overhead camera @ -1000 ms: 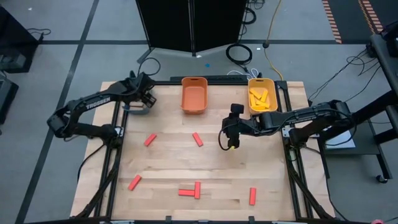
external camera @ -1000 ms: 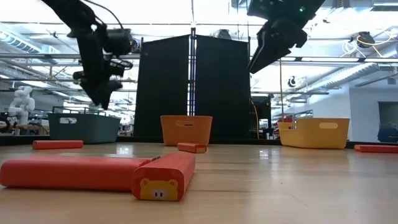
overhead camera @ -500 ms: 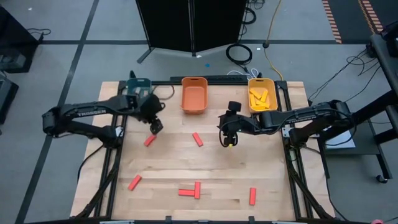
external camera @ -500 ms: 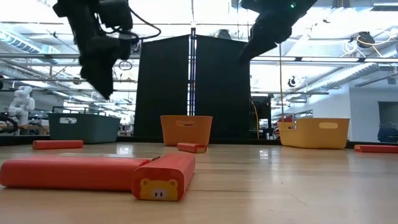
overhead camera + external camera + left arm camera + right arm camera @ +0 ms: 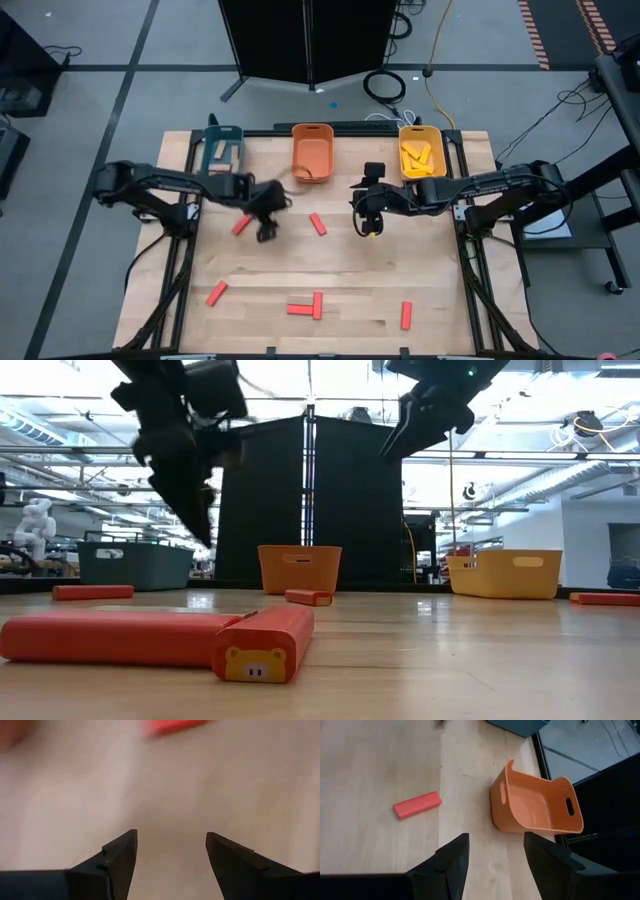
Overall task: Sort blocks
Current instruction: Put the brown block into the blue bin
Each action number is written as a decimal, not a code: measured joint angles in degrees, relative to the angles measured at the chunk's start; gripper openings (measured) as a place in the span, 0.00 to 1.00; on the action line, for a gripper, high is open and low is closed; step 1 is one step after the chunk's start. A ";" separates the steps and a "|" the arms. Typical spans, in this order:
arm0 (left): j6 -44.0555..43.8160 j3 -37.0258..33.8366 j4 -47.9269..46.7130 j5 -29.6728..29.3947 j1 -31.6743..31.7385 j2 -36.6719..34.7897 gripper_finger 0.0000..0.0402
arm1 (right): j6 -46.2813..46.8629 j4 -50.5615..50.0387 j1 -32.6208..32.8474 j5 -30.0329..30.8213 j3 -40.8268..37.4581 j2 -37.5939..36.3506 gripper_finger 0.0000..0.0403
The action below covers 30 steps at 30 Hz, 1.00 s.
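Note:
Several red blocks lie flat on the wooden table: one at left centre, one in the middle, one at near left, two touching in an L near the front edge, and one at near right. Yellow blocks lie in the yellow bin. My left gripper hangs open above the table, just right of the left-centre block, pointing steeply down with nothing between its fingers. My right gripper hovers open over the table's middle, right of the central block.
Along the far edge stand three bins: a teal bin, an orange bin and a yellow bin. In the low view the L of two red blocks lies closest to the camera. The central red block lies between the two grippers.
My left gripper has swung from over the teal bin at the far left toward the table's middle and near side, sinking a little and rolling at the wrist; its fingers stay open. My right gripper has kept nearly still.

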 joint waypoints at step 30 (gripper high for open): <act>-9.86 0.07 28.33 -12.19 -35.87 16.26 0.58 | 25.39 2.65 5.82 -3.00 0.02 0.00 0.45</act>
